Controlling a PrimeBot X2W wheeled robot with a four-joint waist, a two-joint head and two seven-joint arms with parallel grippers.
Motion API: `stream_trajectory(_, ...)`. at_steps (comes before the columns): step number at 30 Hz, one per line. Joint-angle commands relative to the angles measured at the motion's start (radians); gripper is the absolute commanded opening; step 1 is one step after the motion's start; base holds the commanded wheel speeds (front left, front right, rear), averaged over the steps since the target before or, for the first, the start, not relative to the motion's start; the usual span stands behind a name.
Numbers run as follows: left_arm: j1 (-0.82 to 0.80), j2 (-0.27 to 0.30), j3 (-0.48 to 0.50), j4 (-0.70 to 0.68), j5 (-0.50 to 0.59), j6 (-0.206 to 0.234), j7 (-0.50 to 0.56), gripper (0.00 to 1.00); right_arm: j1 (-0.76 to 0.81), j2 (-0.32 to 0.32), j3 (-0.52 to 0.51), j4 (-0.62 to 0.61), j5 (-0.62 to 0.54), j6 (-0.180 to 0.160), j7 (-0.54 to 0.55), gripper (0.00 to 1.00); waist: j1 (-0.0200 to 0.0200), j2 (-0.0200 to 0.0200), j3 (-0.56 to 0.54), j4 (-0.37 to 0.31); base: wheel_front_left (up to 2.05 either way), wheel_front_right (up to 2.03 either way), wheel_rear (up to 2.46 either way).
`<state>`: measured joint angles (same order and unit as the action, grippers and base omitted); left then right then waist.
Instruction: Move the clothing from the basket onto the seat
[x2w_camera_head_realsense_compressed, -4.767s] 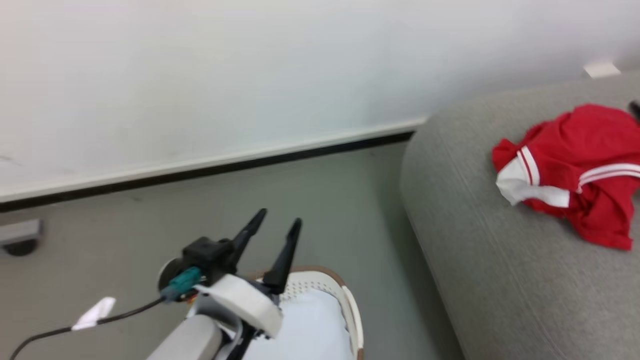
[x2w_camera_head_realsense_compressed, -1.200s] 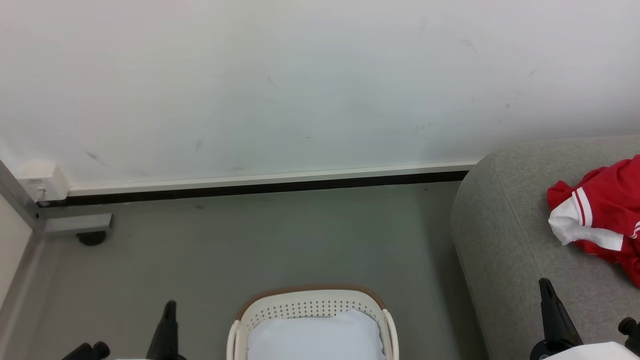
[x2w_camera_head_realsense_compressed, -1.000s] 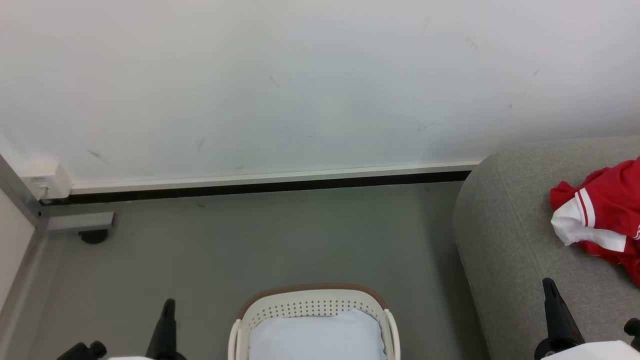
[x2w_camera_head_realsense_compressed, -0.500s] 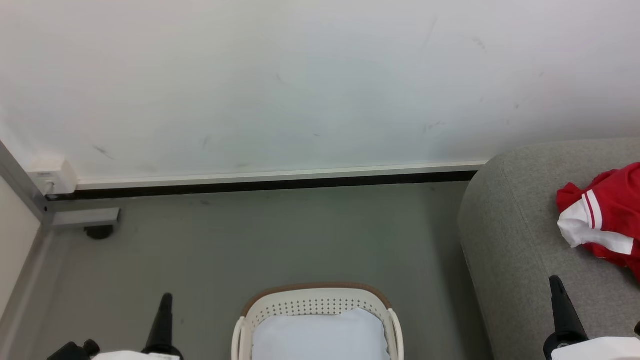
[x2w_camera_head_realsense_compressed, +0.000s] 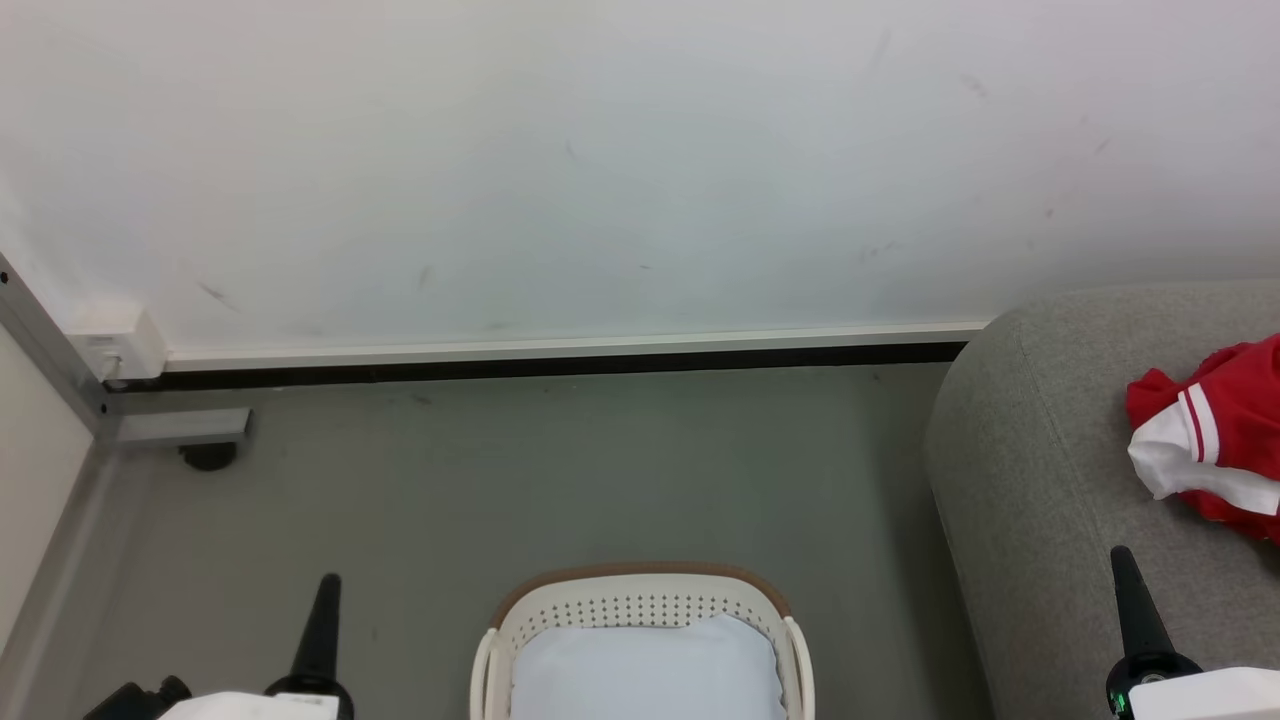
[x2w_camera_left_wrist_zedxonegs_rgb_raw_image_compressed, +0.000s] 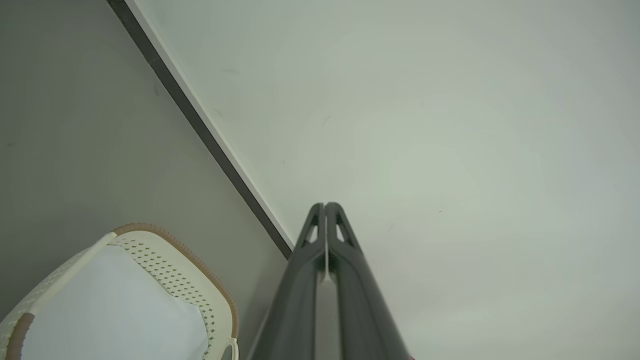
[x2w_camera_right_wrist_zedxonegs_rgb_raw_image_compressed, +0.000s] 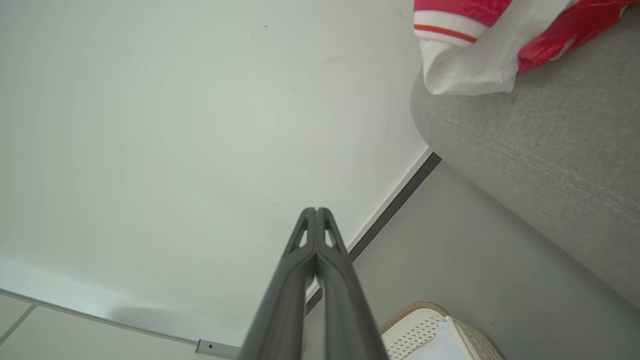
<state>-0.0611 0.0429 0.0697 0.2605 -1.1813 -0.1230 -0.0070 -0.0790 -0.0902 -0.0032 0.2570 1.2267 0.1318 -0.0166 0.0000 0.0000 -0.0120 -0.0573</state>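
The red clothing (x2w_camera_head_realsense_compressed: 1220, 440) with white panels lies bunched on the grey seat (x2w_camera_head_realsense_compressed: 1040, 480) at the right edge; in the right wrist view the clothing (x2w_camera_right_wrist_zedxonegs_rgb_raw_image_compressed: 470, 45) sits on the seat (x2w_camera_right_wrist_zedxonegs_rgb_raw_image_compressed: 540, 150) too. The cream basket (x2w_camera_head_realsense_compressed: 640, 605) stands on the floor at bottom centre and holds a pale bluish-white liner (x2w_camera_head_realsense_compressed: 645, 670). My left gripper (x2w_camera_head_realsense_compressed: 322, 610) is at the lower left, shut and empty, its fingers (x2w_camera_left_wrist_zedxonegs_rgb_raw_image_compressed: 326, 225) pressed together. My right gripper (x2w_camera_head_realsense_compressed: 1130, 610) is at the lower right over the seat's front, shut and empty, fingertips (x2w_camera_right_wrist_zedxonegs_rgb_raw_image_compressed: 316, 220) touching.
A white wall with a dark skirting strip (x2w_camera_head_realsense_compressed: 540, 365) runs behind the grey floor (x2w_camera_head_realsense_compressed: 560, 470). A metal frame post with a small black foot (x2w_camera_head_realsense_compressed: 205, 455) stands in the left corner. The basket (x2w_camera_left_wrist_zedxonegs_rgb_raw_image_compressed: 165, 265) lies right of my left fingers.
The head camera has drifted slightly, shifting the scene a little to the right. Both grippers have risen a bit higher in view. The clothing, basket and seat have stayed where they were.
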Motion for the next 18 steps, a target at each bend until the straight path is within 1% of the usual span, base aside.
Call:
stream_trajectory(1, -0.019, 0.008, 0.008, -0.011, -0.035, -0.004, 0.011, 0.0, -0.02, 0.001, -0.011, -0.012, 0.031, -0.001, 0.011, 0.0, 0.0, 0.0, 0.001, 0.002, 0.0, 0.0, 0.0)
stream_trajectory(18, -0.031, 0.009, 0.021, -0.013, -0.173, -0.006, 0.05, 0.0, -0.026, 0.012, -0.044, -0.014, 0.156, -0.001, 0.05, 0.0, 0.0, 0.0, 0.005, 0.019, 0.0, 0.0, 0.0)
